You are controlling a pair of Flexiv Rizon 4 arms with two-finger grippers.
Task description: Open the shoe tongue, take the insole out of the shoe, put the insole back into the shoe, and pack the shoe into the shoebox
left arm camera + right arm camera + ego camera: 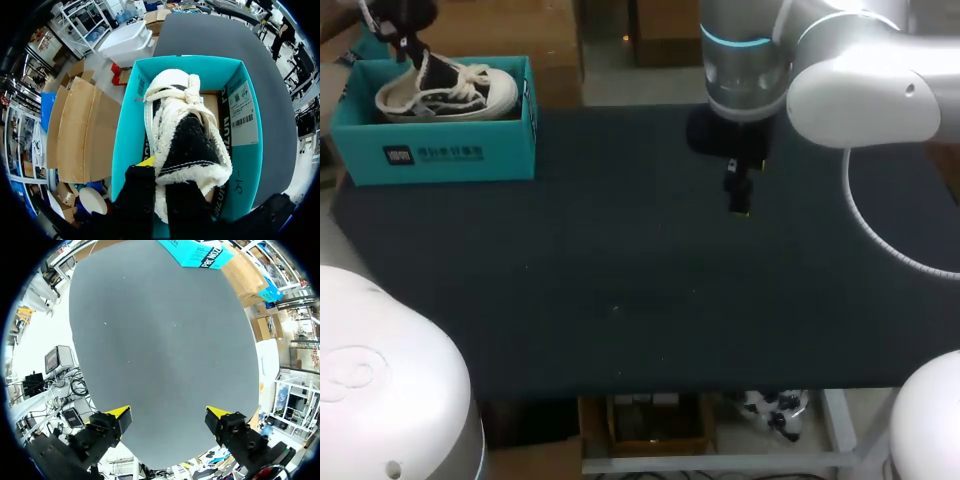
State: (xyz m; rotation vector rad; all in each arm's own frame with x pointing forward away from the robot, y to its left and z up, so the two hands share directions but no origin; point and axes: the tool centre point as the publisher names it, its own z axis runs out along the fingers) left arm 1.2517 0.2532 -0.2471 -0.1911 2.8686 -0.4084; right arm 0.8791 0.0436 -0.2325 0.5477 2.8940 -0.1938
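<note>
A black low-top shoe [445,90] with white laces and a fleecy lining lies inside the teal shoebox [440,150] at the table's far left corner. In the left wrist view the shoe [187,130] fills the shoebox [127,145], toe pointing away from the gripper. My left gripper [410,45] is over the shoe's heel end, and its dark fingers [140,195] pinch the fleece-edged tongue, shut on it. My right gripper [740,195] hangs over the far middle of the table, away from the box. It stands open [169,416] with only bare mat between its yellow tips.
The dark table mat [620,280] stretches from the box to the right edge. A corner of the shoebox [197,252] shows far ahead of the right gripper. Brown cardboard [82,130] lies beside the box, just off the table.
</note>
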